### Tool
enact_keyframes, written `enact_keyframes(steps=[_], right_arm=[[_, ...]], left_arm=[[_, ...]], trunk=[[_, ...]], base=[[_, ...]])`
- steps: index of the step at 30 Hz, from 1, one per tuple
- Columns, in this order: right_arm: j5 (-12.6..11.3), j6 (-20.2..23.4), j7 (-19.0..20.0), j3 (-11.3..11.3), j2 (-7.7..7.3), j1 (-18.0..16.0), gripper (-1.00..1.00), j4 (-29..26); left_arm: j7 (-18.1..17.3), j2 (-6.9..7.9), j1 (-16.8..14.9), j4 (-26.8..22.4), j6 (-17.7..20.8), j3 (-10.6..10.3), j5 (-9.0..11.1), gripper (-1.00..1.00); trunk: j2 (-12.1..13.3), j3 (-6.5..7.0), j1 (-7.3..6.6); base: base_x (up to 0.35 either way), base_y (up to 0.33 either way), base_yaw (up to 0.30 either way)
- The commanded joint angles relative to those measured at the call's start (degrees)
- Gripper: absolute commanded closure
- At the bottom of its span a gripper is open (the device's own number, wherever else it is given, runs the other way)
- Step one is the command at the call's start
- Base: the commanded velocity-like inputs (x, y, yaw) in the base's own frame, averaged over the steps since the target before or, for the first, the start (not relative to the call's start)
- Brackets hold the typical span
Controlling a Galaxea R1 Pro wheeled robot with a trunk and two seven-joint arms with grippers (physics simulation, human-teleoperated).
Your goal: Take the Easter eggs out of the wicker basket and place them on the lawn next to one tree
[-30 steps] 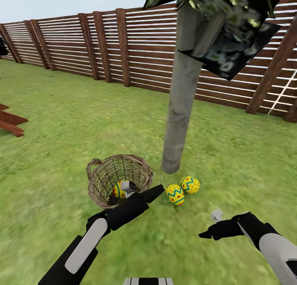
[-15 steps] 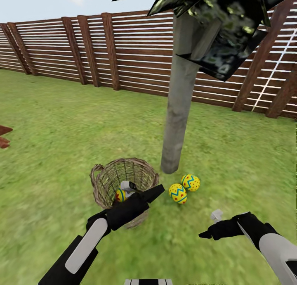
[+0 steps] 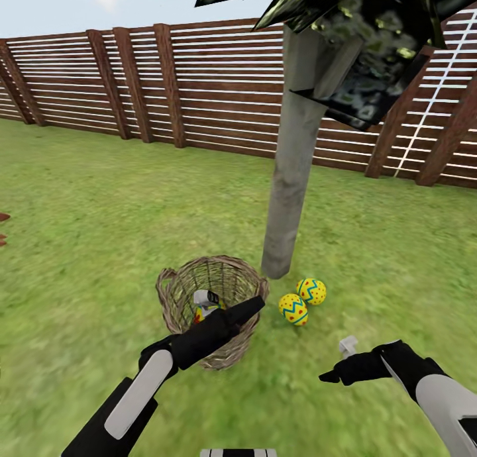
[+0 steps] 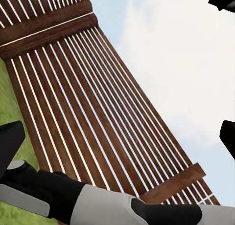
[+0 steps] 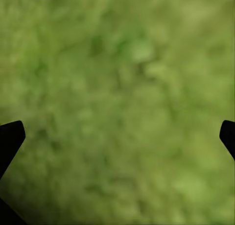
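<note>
With the view swung rightward but nothing itself displaced, the right gripper [image 3: 339, 361] is seen spread and empty, the left gripper's [image 3: 232, 306] state cannot be told, one Easter egg [image 3: 201, 309] remains in the wicker basket [image 3: 173, 297], and two eggs [image 3: 293, 309] lie just beyond beside the tree [image 3: 286, 192].

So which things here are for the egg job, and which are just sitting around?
For the job:
- two Easter eggs on the lawn by the tree
- third egg, partly hidden inside the wicker basket
- left end effector over the basket

Just there:
- wooden fence
- right end effector, holding nothing
</note>
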Motion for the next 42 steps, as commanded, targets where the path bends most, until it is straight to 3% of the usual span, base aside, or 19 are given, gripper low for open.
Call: enact_keyframes(steps=[1,6,8,9,11,12,14,16,19,26,29,38,42], right_arm=[[-0.06,0.57,0.11,0.04,-0.07,0.11,-1.0,-0.19],[-0.06,0.98,0.82,-0.79,-0.75,0.17,-1.0,-1.23],[-0.07,1.24,1.18,-2.73,-0.92,0.17,-1.0,-1.45],[-0.04,2.89,4.94,-8.41,-0.9,0.15,-1.0,-4.53],[-0.04,6.97,7.7,-10.65,-0.79,0.14,-1.0,-10.18],[-0.07,11.57,9.67,-11.49,-0.68,0.16,-1.0,-16.41],[-0.16,15.61,12.19,-11.83,-0.6,0.2,-1.0,-22.35],[-0.2,18.76,15.81,-11.99,-0.56,0.22,-1.0,-27.87],[-0.21,23.93,18.66,-12.06,-0.46,0.24,-1.0,-35.6],[-0.22,32.53,19.13,-12.01,-0.31,0.25,-1.0,-45.73],[-0.18,34.22,19.14,-11.99,0.53,0.26,-1.0,-48.03],[0.78,36.8,17.95,-11.68,6.64,0.26,-1.0,-51.71],[1.0,36.82,13.44,-11.58,9.51,0.26,-1.0,-51.76]], left_arm=[[0.07,-0.04,-0.04,-0.03,0.42,-0.12,0.6,-1.0],[-1.34,0.06,-0.23,-0.95,0.49,0.32,0.58,-1.0],[-3.45,0.1,-0.75,-1.53,0.57,1.97,0.6,-1.0],[-10.97,1.21,-0.99,-2.61,7.53,10.47,0.63,-1.0],[-17.13,1.96,-0.73,-2.63,13.11,17.51,0.59,-1.0],[-21.06,2.38,-0.57,-2.61,15.21,22.81,0.5,-1.0],[-23.58,3.57,-0.46,-2.6,16.36,26.4,0.51,-1.0],[-25.61,5.97,-0.41,-2.63,17.14,28.24,0.52,-1.0],[-30.93,8.34,-0.39,-2.6,17.52,29.17,0.53,-1.0],[-32.77,8.64,-0.39,-2.57,17.56,28.99,0.52,-1.0],[-32.79,8.65,-0.39,-2.56,17.56,28.96,0.52,-1.0],[-32.88,8.6,-0.39,-2.43,17.68,29.03,0.56,-1.0],[-32.89,8.49,-0.39,-2.42,17.69,28.74,0.6,-1.0]], trunk=[[-0.02,-0.05,-0.01],[-0.02,-0.05,-0.01],[-0.02,-0.05,-0.01],[-0.02,-0.05,-0.01],[-0.02,-0.05,-0.01],[-0.02,-0.05,-0.01],[-0.02,-0.05,-0.01],[-0.02,-0.05,-0.01],[-0.02,-0.05,-0.01],[-0.02,-0.05,-0.01],[-0.02,-0.05,-0.01],[-0.02,-0.05,-0.01],[-0.02,-0.05,-0.01]], base=[[0.0,0.012,-0.001],[0.0,0.004,0.0],[0.0,0.0,0.0],[0.0,0.0,0.0],[0.0,0.0,0.0],[0.0,0.0,0.0],[0.0,0.0,0.0],[0.0,0.0,0.0],[0.0,0.0,0.0],[0.0,0.0,0.0],[0.0,0.0,0.0],[0.05,0.028,0.0],[0.203,0.234,0.0]])
